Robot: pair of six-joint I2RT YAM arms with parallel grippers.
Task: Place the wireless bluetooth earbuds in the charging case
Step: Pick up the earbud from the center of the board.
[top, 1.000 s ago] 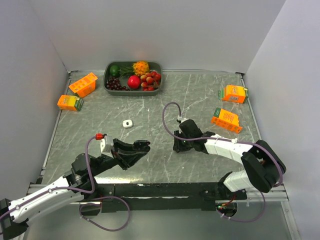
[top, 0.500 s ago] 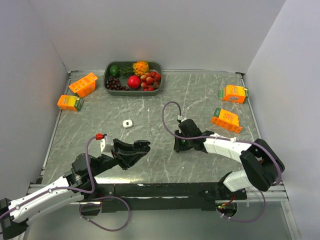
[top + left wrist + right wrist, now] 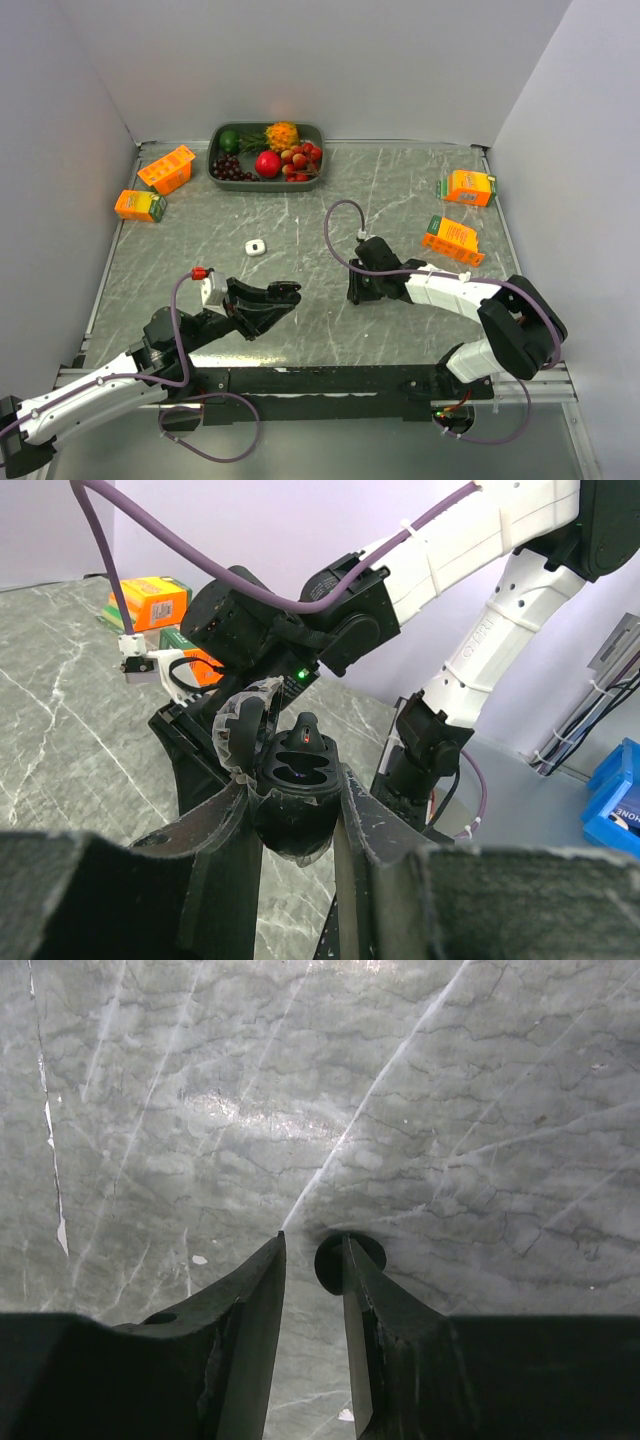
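The left fingers [image 3: 212, 825] pinch the black charging case [image 3: 296, 800], its lid [image 3: 240, 730] open and one dark bud [image 3: 305, 738] sitting in it, while the right fingers [image 3: 250, 1310], slightly spread and gripping nothing, point down at the table [image 3: 450, 1110] with a black earbud [image 3: 329, 1262] lying just beside one fingertip.

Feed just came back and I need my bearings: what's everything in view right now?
Black open charging case: one, black, held in left end effector.
Tiny glossy black earbud: one, black, on grey marbled table at right end effector's fingertip.
Small white object: one, white, on table left of centre.
Orange cartons: four, orange, two far left, two far right.
Grey fruit tray: one, grey, far edge.
End effectors: two, black; left shut, right slightly open.
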